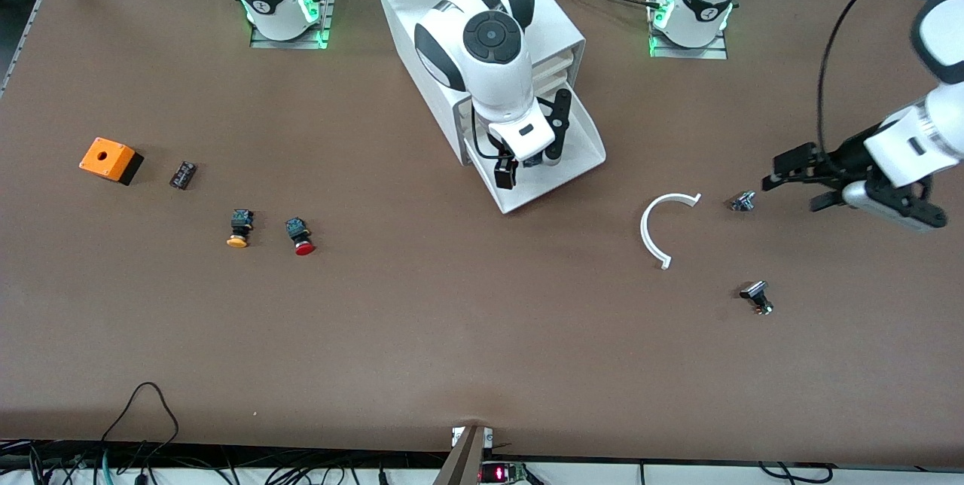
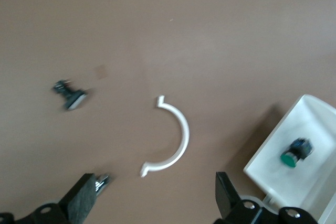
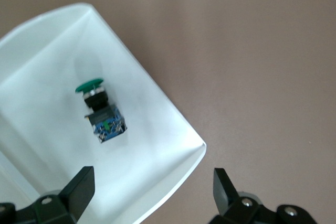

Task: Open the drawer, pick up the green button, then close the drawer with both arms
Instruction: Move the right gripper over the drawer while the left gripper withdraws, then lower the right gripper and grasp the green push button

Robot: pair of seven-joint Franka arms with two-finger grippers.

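Note:
The cabinet (image 1: 422,25) stands between the two arm bases, and its lowest drawer (image 1: 591,157) is pulled out toward the front camera. In the drawer lies the green-capped button (image 3: 98,109), on its side; the left wrist view shows the button (image 2: 295,152) too. In the front view the right hand hides it. My right gripper (image 1: 533,147) hangs open over the drawer's tray (image 3: 152,129), with nothing between its fingers. My left gripper (image 1: 792,190) is open and high over the table toward the left arm's end, beside a small metal part (image 1: 743,201).
A white C-shaped ring (image 1: 657,225) lies near the drawer, with another small part (image 1: 757,297) nearer the front camera. Toward the right arm's end are a red-capped button (image 1: 302,236), an orange-capped button (image 1: 239,229), a small black piece (image 1: 182,174) and an orange box (image 1: 111,160).

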